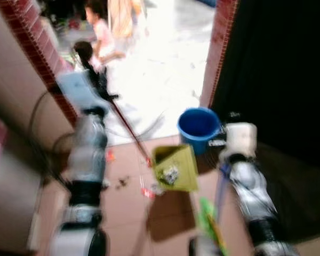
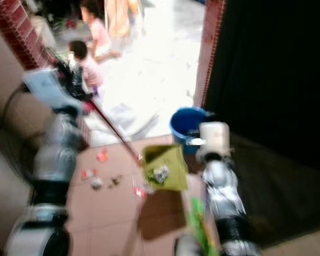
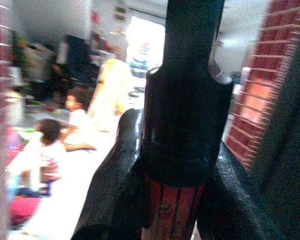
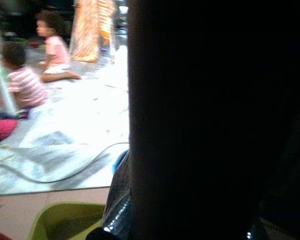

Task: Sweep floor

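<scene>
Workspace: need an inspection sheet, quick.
Surface: tiled floor, reddish brown.
Job's things: blue broom handle; green dustpan holding some debris.
Clutter: scraps on the tiles left of the dustpan; blue bucket behind it.
Grippers: left claw shut on the dustpan handle; right claw shut on the broom handle.
Cables: a cable on the pale floor beyond.
Surroundings: brick doorway; two people sitting on the floor beyond.

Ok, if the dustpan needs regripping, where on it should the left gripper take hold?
On the red handle, near its upper end where the left gripper holds it now, coming from the robot's side. The shaft slants down toward the green dustpan, so fingers should close across it; lower down is nearer the debris.
</scene>
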Controlling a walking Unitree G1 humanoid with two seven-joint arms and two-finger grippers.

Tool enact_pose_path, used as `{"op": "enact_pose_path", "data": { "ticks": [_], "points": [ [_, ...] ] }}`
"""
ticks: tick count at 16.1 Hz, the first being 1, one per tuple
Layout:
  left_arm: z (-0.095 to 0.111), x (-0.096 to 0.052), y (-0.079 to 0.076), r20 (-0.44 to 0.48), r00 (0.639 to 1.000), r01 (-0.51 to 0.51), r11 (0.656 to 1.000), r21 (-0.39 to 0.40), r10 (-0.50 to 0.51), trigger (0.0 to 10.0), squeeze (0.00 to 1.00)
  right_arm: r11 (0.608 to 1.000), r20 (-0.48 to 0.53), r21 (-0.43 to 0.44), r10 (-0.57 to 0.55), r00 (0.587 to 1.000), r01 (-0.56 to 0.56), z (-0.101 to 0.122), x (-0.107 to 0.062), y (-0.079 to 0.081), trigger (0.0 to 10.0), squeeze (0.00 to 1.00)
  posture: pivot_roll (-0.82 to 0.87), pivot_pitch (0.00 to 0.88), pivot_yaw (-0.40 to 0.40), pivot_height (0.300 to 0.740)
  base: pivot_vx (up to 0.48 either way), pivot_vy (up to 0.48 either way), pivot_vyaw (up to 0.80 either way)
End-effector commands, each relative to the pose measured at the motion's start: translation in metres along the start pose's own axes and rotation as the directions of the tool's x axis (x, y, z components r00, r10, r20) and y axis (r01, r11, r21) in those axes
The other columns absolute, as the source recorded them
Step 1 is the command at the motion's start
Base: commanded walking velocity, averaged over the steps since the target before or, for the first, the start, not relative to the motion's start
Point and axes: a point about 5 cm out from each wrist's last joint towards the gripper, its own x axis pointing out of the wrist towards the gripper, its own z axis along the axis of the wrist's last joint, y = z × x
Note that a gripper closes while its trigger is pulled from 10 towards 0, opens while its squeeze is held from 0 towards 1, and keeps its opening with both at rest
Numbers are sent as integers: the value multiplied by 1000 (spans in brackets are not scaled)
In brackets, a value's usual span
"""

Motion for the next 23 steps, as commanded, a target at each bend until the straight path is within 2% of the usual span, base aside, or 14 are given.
{"op": "enact_pose_path", "data": {
  "ticks": [1, 3, 6, 10, 14, 18, 23],
  "points": [
    [28, 7, 0, 111, 994, 0, 999, -49, 6, 10000, 0, 999, 51, -20, 39, 998, -38, 9, 3, 11, 10000, 0, -194, 0, 89, 740, 307, 0, 0],
    [40, 11, -3, 144, 990, 1, 996, -88, 12, 10000, 0, 997, 46, -48, 70, 996, -68, 8, 2, 13, 10000, 0, -194, 0, 86, 740, 309, 0, -209],
    [54, 15, -6, 178, 984, 5, 994, -113, 15, 10000, 0, 997, 47, -39, 69, 996, -67, 9, 3, 12, 10000, 0, -196, 0, 84, 740, 308, 0, -800],
    [58, 19, -1, 180, 983, -17, 991, -134, 42, 10000, 0, 995, 46, -38, 90, 995, -88, 7, 1, 15, 10000, 0, -196, 0, 81, 740, 435, 0, -134],
    [65, 24, -4, 203, 978, -17, 988, -153, 48, 10000, 0, 994, 45, -43, 106, 993, -105, 6, 0, 16, 10000, 0, -198, 0, 79, 740, 452, 0, 0],
    [76, 31, 4, 239, 965, -77, 989, -123, 105, 10000, 0, 993, 39, -44, 115, 993, -113, 5, -2, 18, 10000, 0, -195, 0, 78, 740, 431, 0, 0],
    [81, 35, 16, 263, 948, -166, 984, -65, 177, 10000, 0, 991, 29, -41, 128, 991, -127, 3, -3, 19, 10000, 0, -196, 0, 79, 740, 372, 302, 0]
  ]
}}
